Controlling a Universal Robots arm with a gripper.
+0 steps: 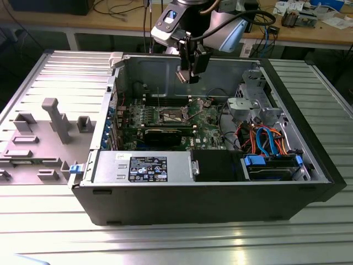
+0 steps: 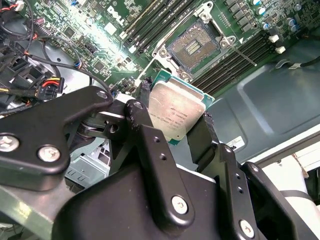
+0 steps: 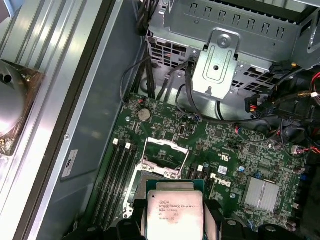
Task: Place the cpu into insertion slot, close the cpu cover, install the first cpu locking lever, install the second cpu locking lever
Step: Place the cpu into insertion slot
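My gripper (image 1: 188, 76) hangs above the open computer case, over the green motherboard (image 1: 207, 118). It is shut on the cpu (image 2: 176, 111), a flat square chip with a dull silver top, gripped by two opposite edges between the black fingers (image 2: 144, 100). In the first wrist view the cpu (image 3: 174, 210) sits between the fingers, just short of the insertion slot (image 3: 156, 171). The insertion slot (image 2: 192, 47) lies bare, its contacts showing. The cpu cover (image 3: 168, 144) stands tipped up at the slot's far side. A thin locking lever (image 2: 244, 52) sticks out beside the slot.
A grey power supply box (image 1: 142, 167) and a long black expansion card (image 1: 165, 134) lie in front of the slot. A metal drive cage (image 1: 249, 105) and orange and blue cables (image 1: 266, 138) fill the exterior view's right. Grey fixtures (image 1: 55, 118) stand outside the case.
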